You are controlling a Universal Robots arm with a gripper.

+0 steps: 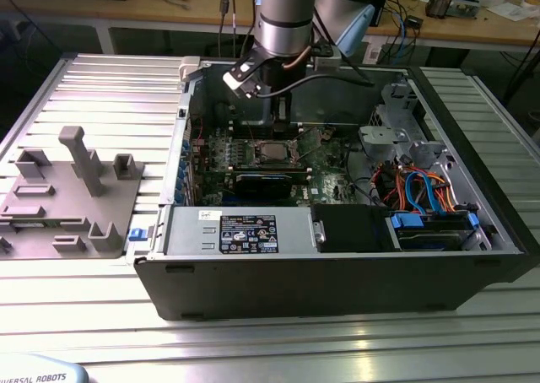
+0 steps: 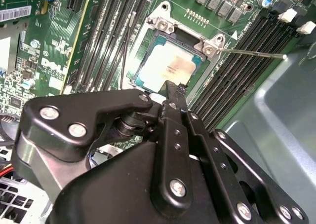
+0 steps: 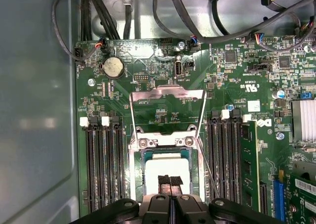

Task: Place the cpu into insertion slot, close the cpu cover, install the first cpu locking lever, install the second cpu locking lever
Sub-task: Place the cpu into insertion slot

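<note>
Silver-grey cpu (image 3: pixel 158 167) is seated in the insertion slot (image 3: pixel 135 169), its print not legible; the gripper (image 3: pixel 170 181) is seen with fingers pressed together, perhaps touching it; cpu cover (image 3: pixel 168 89) is raised.

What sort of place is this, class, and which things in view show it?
Probably a robotics lab or electronics workshop: a robot arm reaches into an open computer case on a slotted metal table, with cable-strewn workbenches behind.
</note>
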